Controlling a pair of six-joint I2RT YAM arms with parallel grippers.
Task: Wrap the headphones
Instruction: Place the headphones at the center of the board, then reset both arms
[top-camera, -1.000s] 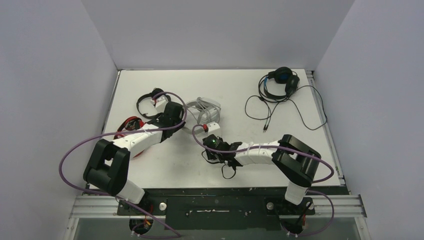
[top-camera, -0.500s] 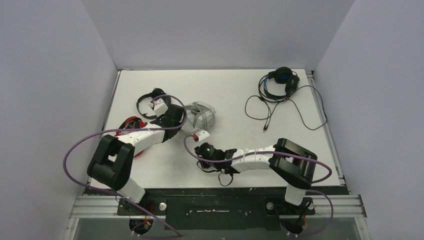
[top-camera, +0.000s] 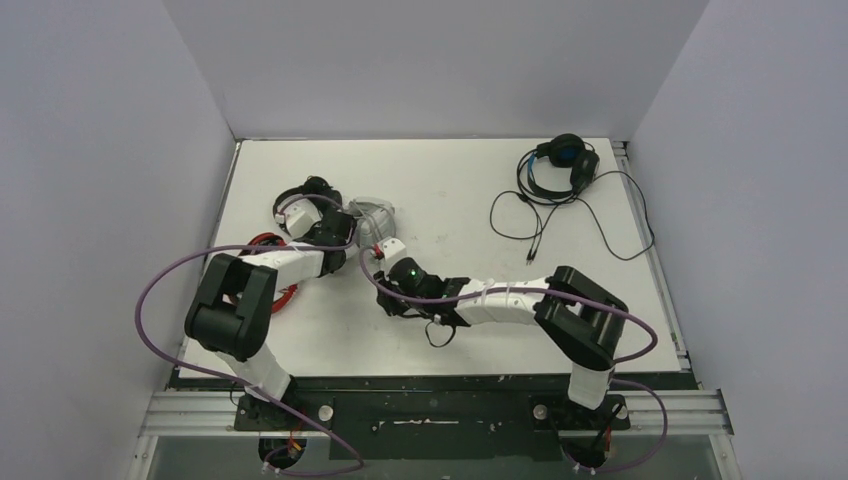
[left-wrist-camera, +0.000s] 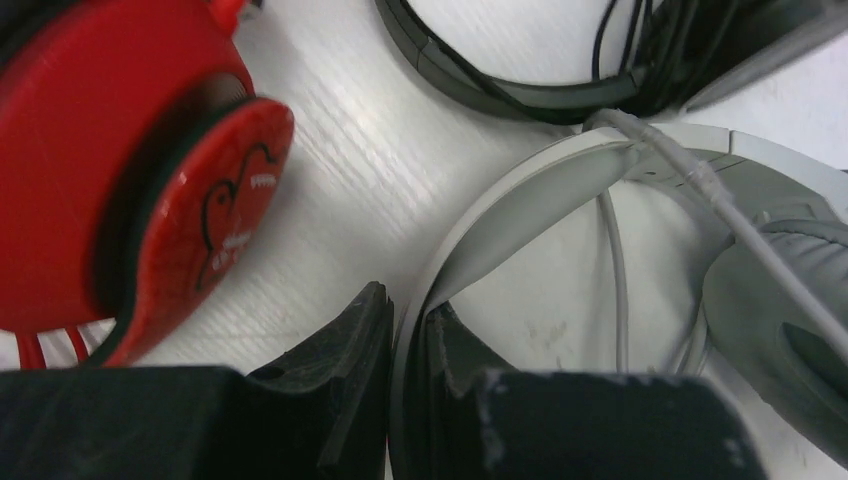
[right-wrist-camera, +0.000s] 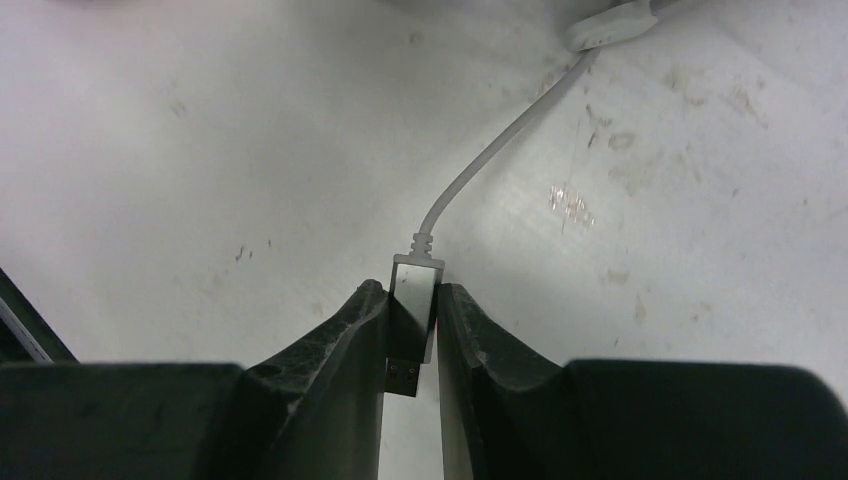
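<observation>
The white-grey headphones (top-camera: 374, 214) lie at left centre; my left gripper (left-wrist-camera: 408, 312) is shut on their thin headband (left-wrist-camera: 520, 185), with a grey ear cup (left-wrist-camera: 780, 330) to the right. Their white cable (right-wrist-camera: 490, 160) ends in a USB plug (right-wrist-camera: 415, 278), and my right gripper (right-wrist-camera: 412, 296) is shut on that plug just above the table. In the top view the left gripper (top-camera: 345, 224) and right gripper (top-camera: 386, 286) sit close together. The red-and-black headphones (left-wrist-camera: 150, 200) and the small black headphones (left-wrist-camera: 520, 95) lie right beside the white headband. The black-and-blue headphones (top-camera: 560, 163) rest far right.
The loose black cable (top-camera: 590, 225) of the black-and-blue headphones sprawls over the right side of the white table (top-camera: 460, 180). Purple arm cables loop over the left and near parts. Grey walls close in the left, right and back edges.
Both arms have moved left. The white-grey headphones went left with the left gripper, up against the black and red ones. The right gripper's jaws have narrowed onto the plug.
</observation>
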